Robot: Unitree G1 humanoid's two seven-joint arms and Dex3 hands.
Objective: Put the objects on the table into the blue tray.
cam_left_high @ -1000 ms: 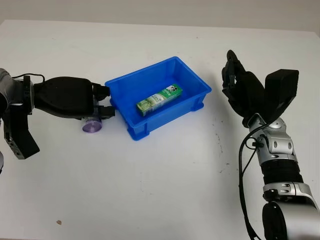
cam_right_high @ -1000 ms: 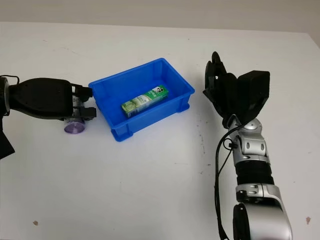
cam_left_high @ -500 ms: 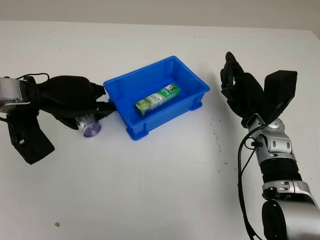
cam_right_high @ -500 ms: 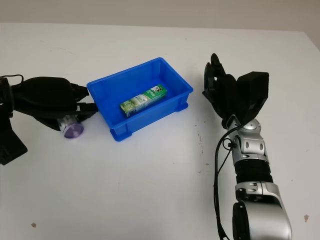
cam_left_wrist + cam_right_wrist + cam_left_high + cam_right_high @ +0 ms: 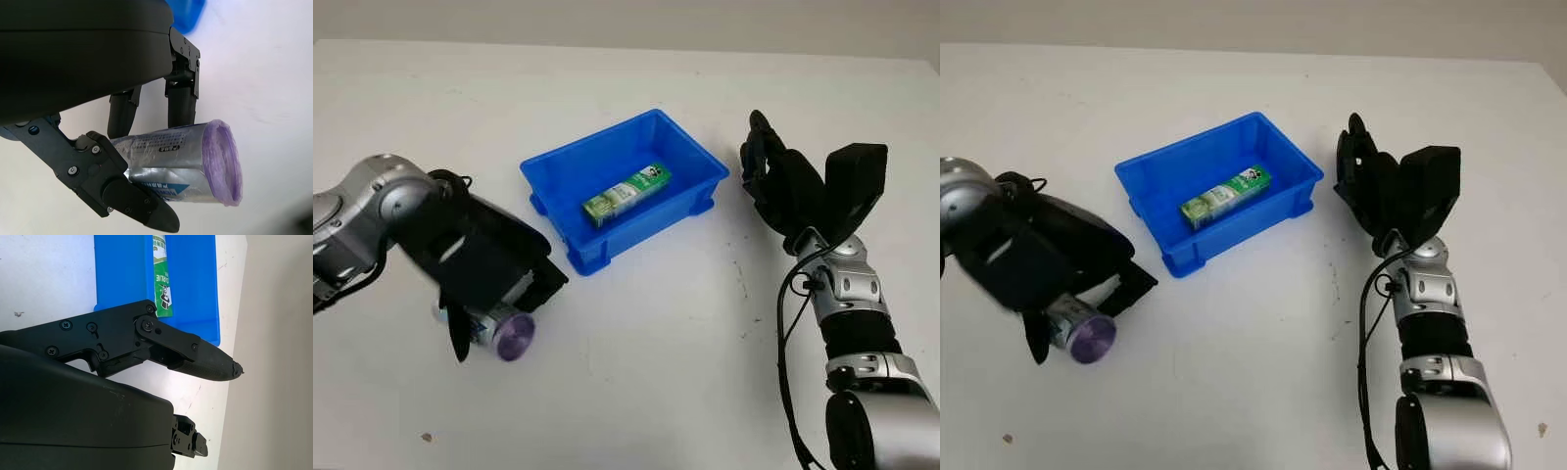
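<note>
The blue tray sits at the table's middle and holds a green and white carton. My left hand is at the lower left of the tray, shut on a silvery tube with a purple cap. The wrist view shows its fingers wrapped around the tube, which is lifted off the table. My right hand is raised to the right of the tray, open and holding nothing. In the right wrist view the tray and carton lie beyond its fingers.
The white table stretches all around the tray. A small dark speck lies near the front left edge.
My left hand has swung away from the tray's left side toward the front, carrying the tube with it. The right hand has barely moved.
</note>
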